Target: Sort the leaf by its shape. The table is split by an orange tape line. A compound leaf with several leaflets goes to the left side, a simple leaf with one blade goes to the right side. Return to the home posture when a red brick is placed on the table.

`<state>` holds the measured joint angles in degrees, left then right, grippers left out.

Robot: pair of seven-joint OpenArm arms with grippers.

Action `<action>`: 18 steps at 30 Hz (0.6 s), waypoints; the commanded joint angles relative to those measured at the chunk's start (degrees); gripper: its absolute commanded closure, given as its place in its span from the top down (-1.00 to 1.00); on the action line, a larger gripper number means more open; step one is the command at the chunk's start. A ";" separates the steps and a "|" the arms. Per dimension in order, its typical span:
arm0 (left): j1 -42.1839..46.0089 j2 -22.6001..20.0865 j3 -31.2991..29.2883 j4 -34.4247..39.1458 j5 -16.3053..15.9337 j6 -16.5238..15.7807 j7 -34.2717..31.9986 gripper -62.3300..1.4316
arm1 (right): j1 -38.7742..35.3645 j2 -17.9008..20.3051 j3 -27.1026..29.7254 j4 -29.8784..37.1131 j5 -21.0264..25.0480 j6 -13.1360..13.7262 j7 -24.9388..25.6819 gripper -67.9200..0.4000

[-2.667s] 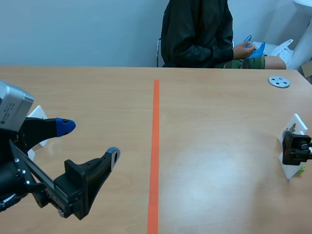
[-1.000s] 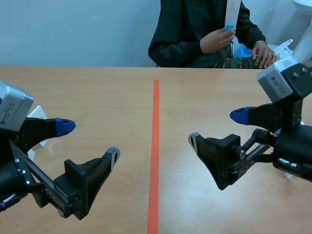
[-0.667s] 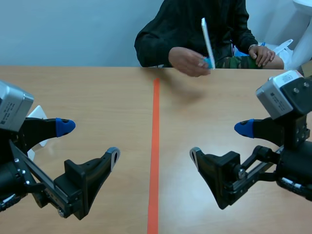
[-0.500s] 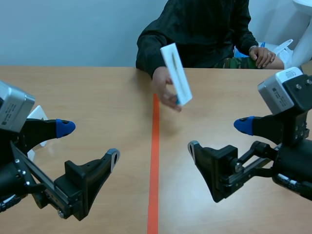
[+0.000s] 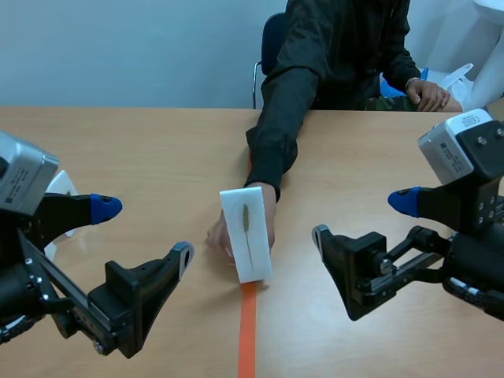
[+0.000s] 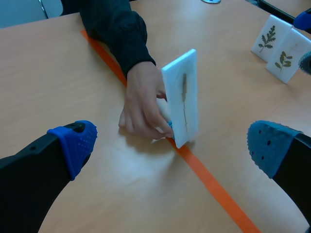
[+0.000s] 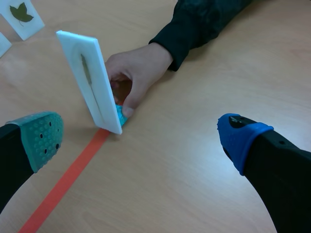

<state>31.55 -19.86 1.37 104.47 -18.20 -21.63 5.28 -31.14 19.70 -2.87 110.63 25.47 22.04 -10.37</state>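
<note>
A person's hand (image 5: 216,235) holds a white card (image 5: 246,235) upright on the orange tape line (image 5: 247,331), mid-table. The card (image 6: 182,97) bears one long narrow leaf blade and has a small blue clip (image 7: 120,115) at its base. My left gripper (image 5: 144,230) hovers open at the near left, and the card and the hand (image 6: 141,102) lie ahead of it, between its fingers' lines. My right gripper (image 5: 362,218) hovers open at the near right, with the card (image 7: 90,80) ahead of its left finger. Neither gripper touches the card.
The person's dark sleeve (image 5: 279,118) stretches across the table from the far side. Two white cards with compound leaves (image 6: 266,39) (image 6: 286,56) stand on the table's right part. A card with a broad leaf (image 7: 22,17) stands on the left part, partly behind my left arm (image 5: 59,185).
The person brought the card down from across the table and set it on the tape line between my grippers. The right arm rose into view earlier and has since barely shifted; the left stayed.
</note>
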 commanded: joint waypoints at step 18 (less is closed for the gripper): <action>-0.28 -0.55 -0.28 0.11 -0.37 -1.05 0.39 1.00 | 0.68 0.61 0.17 0.22 0.39 -0.22 0.85 0.96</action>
<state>31.55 -19.94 1.32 104.47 -18.20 -22.55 6.22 -31.14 19.70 -2.87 110.63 25.47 21.98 -10.37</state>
